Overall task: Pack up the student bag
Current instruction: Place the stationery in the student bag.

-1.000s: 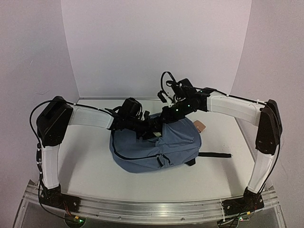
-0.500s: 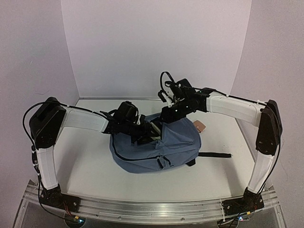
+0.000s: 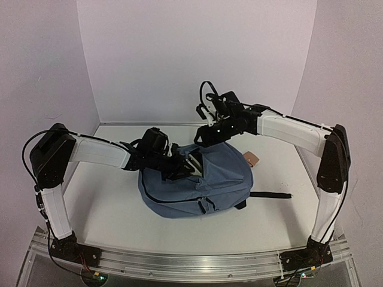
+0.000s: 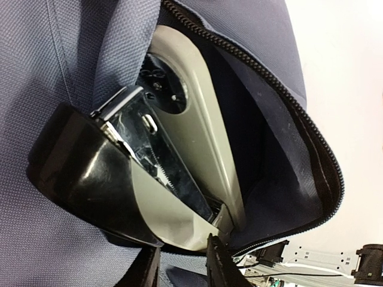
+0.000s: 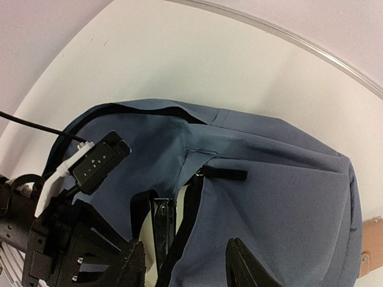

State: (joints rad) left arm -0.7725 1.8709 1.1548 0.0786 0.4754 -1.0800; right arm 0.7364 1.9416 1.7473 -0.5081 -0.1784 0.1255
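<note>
The student bag (image 3: 221, 179) is laid flat near the middle of the table (image 3: 108, 203), its main zip drawn open along the far-left side. A black strap (image 3: 270, 195) is trailed out to the right.

The left jaws are set at the mouth of that opening, low against the blue fabric (image 4: 78, 48). Their fingertips (image 4: 218, 263) are seen apart, with a narrow gap between them. A black-and-beige stapler (image 4: 197, 137) is lodged in the opening just ahead of them. Its hinged end is found right by the tips, but whether it is pinched cannot be told.

The right jaws are held above the far edge of the bag (image 5: 281, 179), clear of the fabric and partly open. The zip line and a short black webbing tab (image 5: 222, 174) are seen between and just beyond the two fingers (image 5: 245, 266).

A small tan leather pouch lies on the table beside the bag's far-right side. Any print on it is too small to be read.
</note>
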